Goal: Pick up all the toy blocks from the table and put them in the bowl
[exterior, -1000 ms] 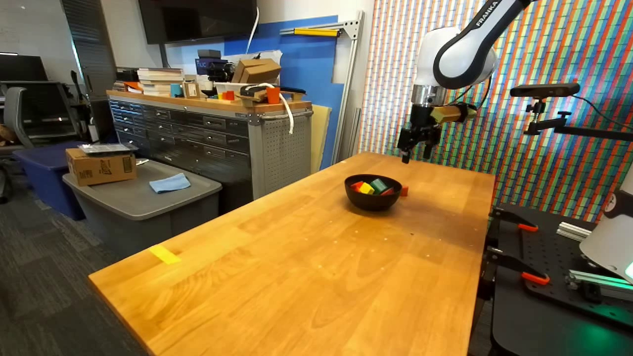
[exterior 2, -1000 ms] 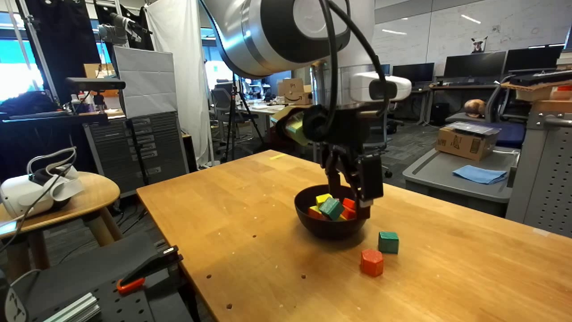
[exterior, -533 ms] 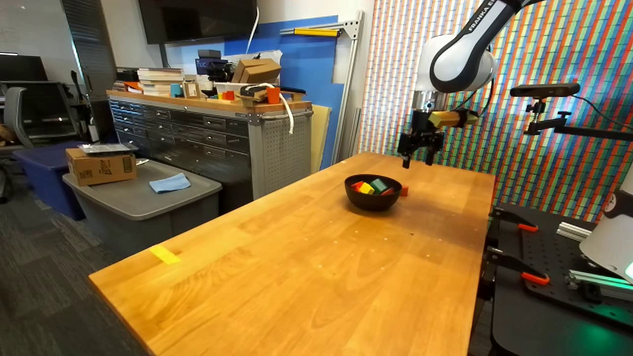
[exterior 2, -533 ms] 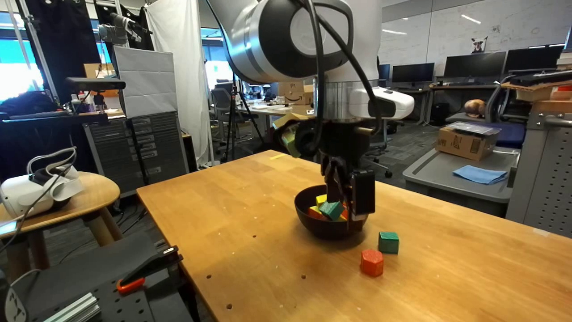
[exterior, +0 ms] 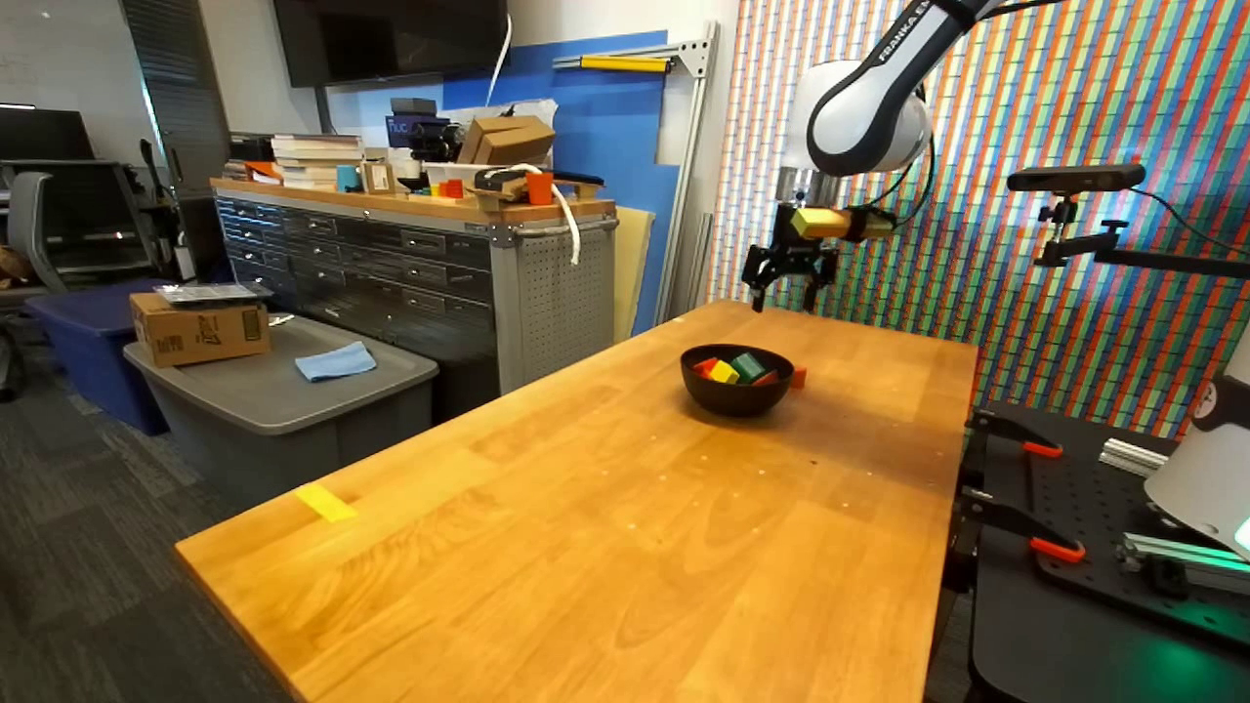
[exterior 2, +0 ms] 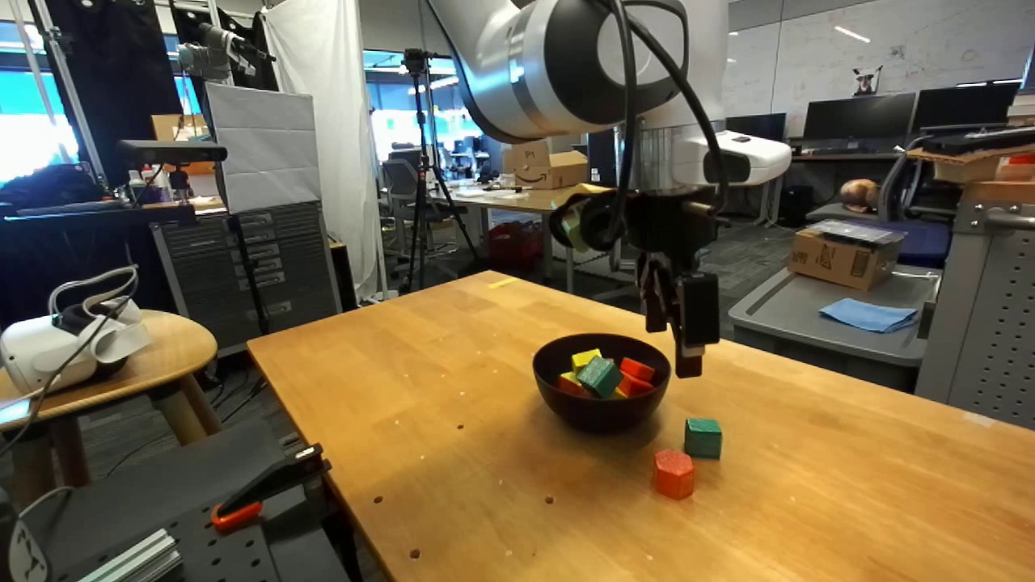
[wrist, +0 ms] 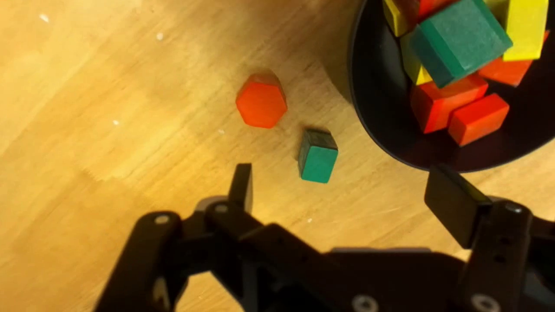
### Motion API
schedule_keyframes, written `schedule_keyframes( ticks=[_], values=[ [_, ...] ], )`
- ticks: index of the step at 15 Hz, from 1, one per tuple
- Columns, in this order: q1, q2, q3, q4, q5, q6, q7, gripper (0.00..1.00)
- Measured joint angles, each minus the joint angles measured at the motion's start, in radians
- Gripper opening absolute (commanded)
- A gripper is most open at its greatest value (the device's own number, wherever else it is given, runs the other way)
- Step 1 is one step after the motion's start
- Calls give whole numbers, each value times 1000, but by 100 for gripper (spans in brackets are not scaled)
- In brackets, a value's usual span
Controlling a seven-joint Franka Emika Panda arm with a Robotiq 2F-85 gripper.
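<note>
Wooden tabletop [exterior 2: 388, 372] is bearing a green block [wrist: 319, 164]. Your wide-spread tool [wrist: 344, 186] is gripping nothing; you should be centring before lowering, clearing the bowl [exterior 2: 594, 412].

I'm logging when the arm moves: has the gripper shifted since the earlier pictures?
Yes. In an exterior view, the gripper has moved toward the picture's right, from overlapping the bowl to about its right-hand edge.
</note>
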Motion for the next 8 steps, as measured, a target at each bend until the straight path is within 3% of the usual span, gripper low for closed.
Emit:
schedule_keyframes(
  ticks=[8],
  values=[
    [16,203,-37,180,2,-18,118,100]
  ],
)
